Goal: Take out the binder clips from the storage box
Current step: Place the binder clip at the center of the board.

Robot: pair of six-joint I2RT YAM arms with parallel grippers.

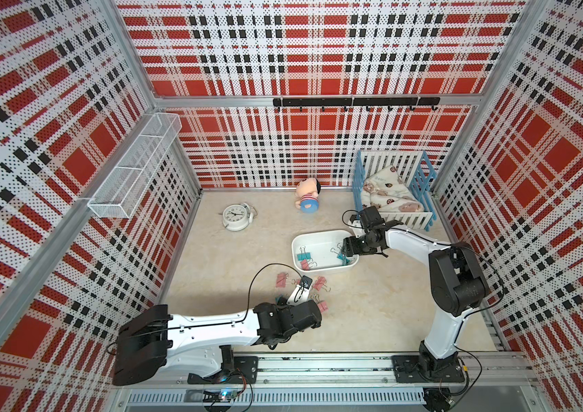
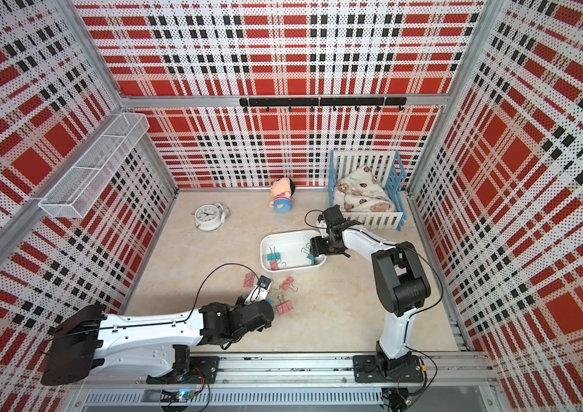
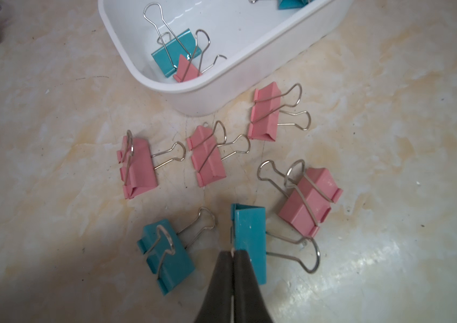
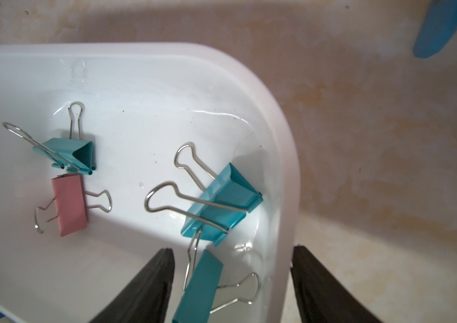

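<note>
Right gripper [image 4: 232, 250], open wide, seemingly straddled the storage box [image 4: 286, 167] wall; teal binder clip [image 4: 203, 279] between needed both jaws inside.

A white alarm clock [image 1: 235, 216] lies at ten o'clock on the beige tabletop [image 1: 247, 257], a plush doll [image 1: 307, 197] (striped shirt, blue bottom) at twelve. A blue-and-white toy crib [image 1: 404, 218] at two holds a printed blanket [image 1: 386, 194], perhaps with bears. A wire-mesh basket [image 1: 133, 167] hangs at nine, a black hook rail [image 1: 354, 102] at twelve.
</note>
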